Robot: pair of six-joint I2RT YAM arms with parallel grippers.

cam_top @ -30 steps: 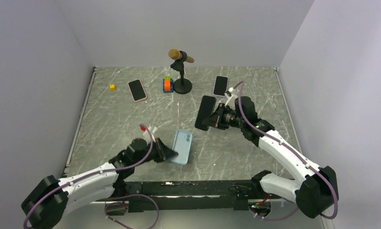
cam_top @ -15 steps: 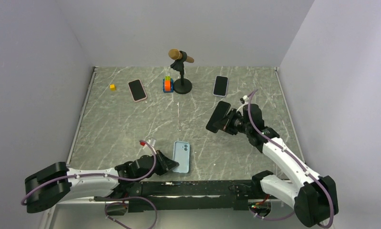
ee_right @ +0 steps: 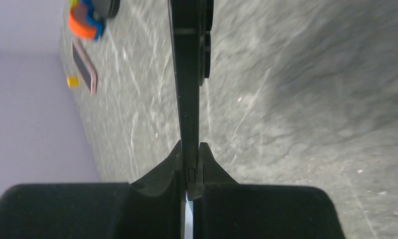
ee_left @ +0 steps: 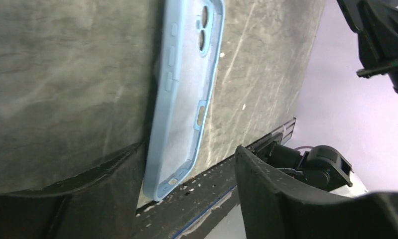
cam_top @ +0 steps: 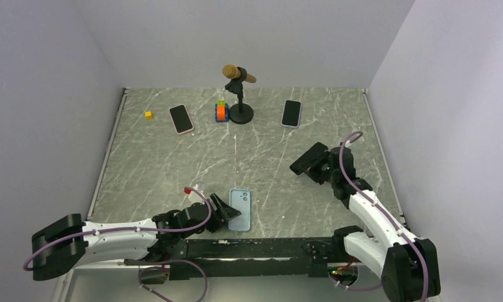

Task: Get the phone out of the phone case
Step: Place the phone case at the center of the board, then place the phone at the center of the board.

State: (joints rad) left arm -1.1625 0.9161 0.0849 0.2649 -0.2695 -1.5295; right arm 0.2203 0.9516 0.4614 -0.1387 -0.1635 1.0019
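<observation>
— Where's the phone (cam_top: 306, 160)?
— Right of centre, pinched edge-on in the right gripper (ee_right: 190, 155). Any lettering's too small to read.
— The blue case (cam_top: 241, 207)?
— Flat, bottom centre, its end inside the wide-spread left gripper (ee_left: 187, 167).

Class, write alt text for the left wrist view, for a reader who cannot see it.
A light blue case lies flat on a grey marbled table, its near end between the open fingers of the left gripper. Part of the black right arm shows at top right.
</observation>
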